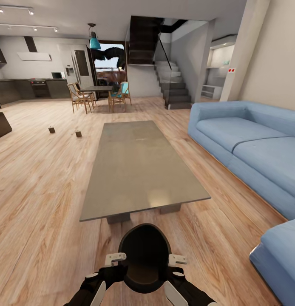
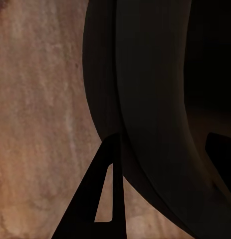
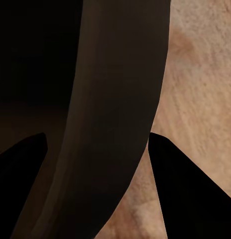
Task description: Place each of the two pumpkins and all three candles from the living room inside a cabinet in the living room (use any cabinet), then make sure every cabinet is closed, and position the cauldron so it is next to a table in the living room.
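The cauldron (image 1: 144,255), black and round with an open mouth, hangs low over the wooden floor just short of the near end of the long grey table (image 1: 139,165). My left gripper (image 1: 121,271) is shut on its left rim and my right gripper (image 1: 171,272) on its right rim. In each wrist view the cauldron wall (image 2: 145,99) (image 3: 115,99) runs between the two dark fingers (image 2: 103,199) (image 3: 195,189), one inside and one outside. Two small dark brown blocks (image 1: 51,129) (image 1: 78,134), possibly candles, stand on the floor to the table's far left. The pumpkins are out of view.
A blue sofa (image 1: 249,144) runs along the table's right side, with another blue seat (image 1: 279,255) near my right. A dark-brown unit's corner (image 1: 1,125) shows at the left edge. Dining chairs (image 1: 81,97), a kitchen and stairs (image 1: 175,89) lie far behind.
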Tool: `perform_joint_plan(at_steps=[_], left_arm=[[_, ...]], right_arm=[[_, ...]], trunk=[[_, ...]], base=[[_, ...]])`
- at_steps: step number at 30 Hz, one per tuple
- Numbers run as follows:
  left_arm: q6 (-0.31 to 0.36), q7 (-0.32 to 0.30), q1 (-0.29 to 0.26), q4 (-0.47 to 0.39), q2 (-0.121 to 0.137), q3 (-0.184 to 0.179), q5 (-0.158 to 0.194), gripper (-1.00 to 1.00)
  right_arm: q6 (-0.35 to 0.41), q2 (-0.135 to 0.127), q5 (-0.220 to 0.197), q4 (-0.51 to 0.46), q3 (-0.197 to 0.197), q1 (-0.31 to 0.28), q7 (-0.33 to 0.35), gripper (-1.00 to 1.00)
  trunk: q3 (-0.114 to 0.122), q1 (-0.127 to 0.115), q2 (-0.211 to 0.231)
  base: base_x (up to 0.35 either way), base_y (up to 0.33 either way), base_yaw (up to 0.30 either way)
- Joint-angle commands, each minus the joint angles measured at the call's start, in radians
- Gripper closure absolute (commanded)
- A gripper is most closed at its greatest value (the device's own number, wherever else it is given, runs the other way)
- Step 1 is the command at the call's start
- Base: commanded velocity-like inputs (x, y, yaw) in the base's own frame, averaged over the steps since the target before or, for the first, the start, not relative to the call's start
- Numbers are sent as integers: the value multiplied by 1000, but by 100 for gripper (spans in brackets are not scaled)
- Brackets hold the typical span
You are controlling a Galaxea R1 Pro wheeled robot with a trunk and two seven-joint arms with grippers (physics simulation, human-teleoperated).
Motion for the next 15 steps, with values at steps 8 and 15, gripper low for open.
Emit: perform_joint_plan(at_steps=[8, 15], left_arm=[[5, -1, -1, -2, -1, -11, 25, 100], [5, -1, -1, -2, -1, -11, 24, 100]], right_arm=[[4, 4, -21, -2, 34, -1, -8, 100], [5, 4, -21, -2, 34, -1, -8, 100]], trunk=[[-26, 30, -57], [-51, 44, -79]], base=[[0, 0, 0], [0, 0, 0]])
